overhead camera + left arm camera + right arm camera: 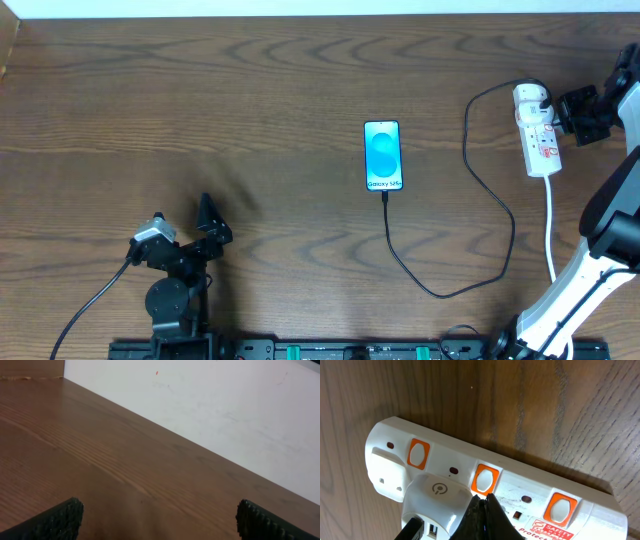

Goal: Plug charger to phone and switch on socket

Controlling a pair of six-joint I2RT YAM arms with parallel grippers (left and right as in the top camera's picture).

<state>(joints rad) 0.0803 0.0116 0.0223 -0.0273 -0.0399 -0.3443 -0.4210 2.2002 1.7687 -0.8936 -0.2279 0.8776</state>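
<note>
The phone (383, 155) lies at the table's centre, screen lit blue. The charger's black cable (470, 180) runs from the phone's lower end in a loop to its white plug head (531, 99), seated in the socket (541, 140) at the far right. In the right wrist view the plug head (437, 497) sits in the socket (535, 490), which has orange switches. My right gripper (482, 497) is shut, its tips touching the middle orange switch (485, 480); it also shows in the overhead view (558, 108). My left gripper (207, 222) is open and empty over bare wood at the lower left.
The socket's white cord (550, 225) runs down toward the table's front edge beside my right arm. A white wall (225, 405) borders the far edge of the wooden table (100, 460).
</note>
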